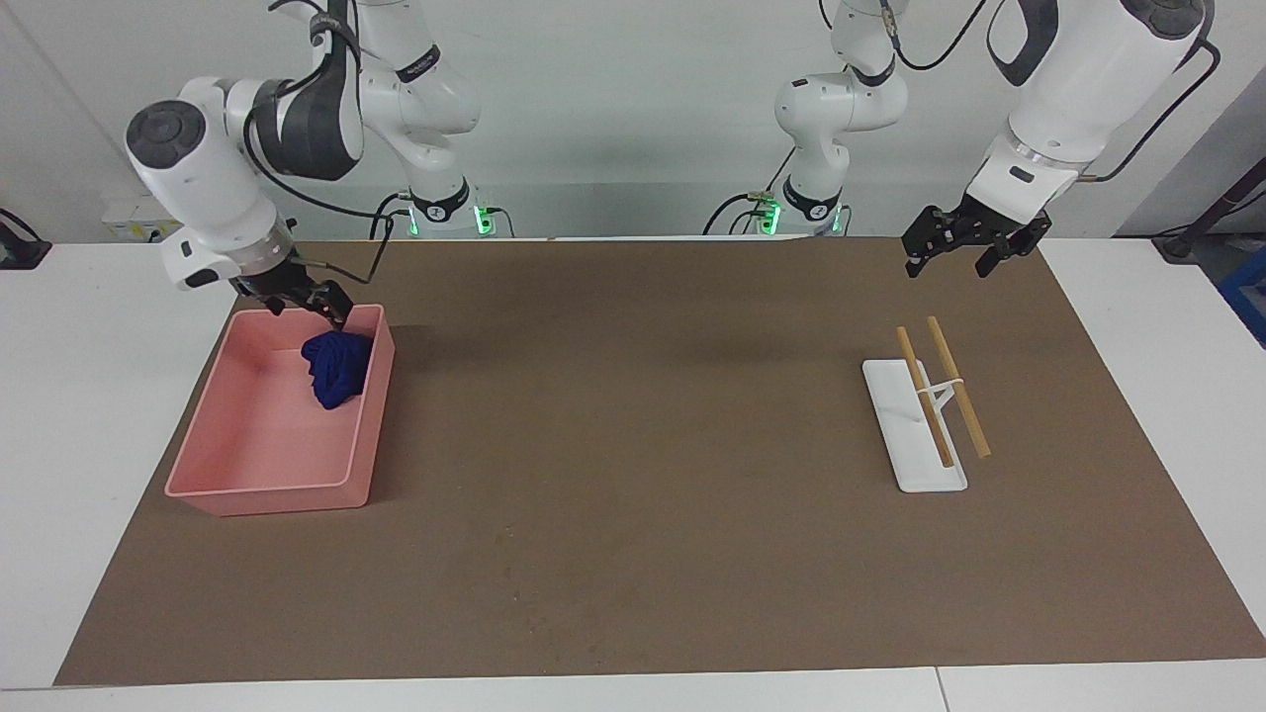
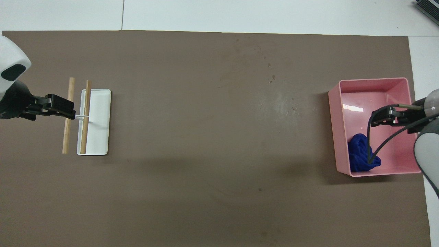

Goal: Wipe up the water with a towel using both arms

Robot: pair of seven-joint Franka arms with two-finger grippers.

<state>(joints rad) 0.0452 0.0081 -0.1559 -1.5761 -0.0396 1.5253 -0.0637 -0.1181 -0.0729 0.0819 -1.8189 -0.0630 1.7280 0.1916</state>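
Crumpled blue towel [image 1: 336, 367] lies in the pink bin [image 1: 267, 485] at the corner nearest the robots. Right pincer [image 1: 302, 300] hovers above it, spread wide, empty. Left pincer [image 1: 964, 247] waits open, raised over the brown mat [image 1: 633, 554].

One towel [image 1: 336, 368], two wooden sticks [image 1: 957, 386].

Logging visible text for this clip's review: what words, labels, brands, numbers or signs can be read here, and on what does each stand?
None can be read.
The pink bin, the blue towel, the white rack with its two wooden rods and the brown mat carry no print.
Dark bands on the arms' upper joints may hold lettering, but it is too small to read.
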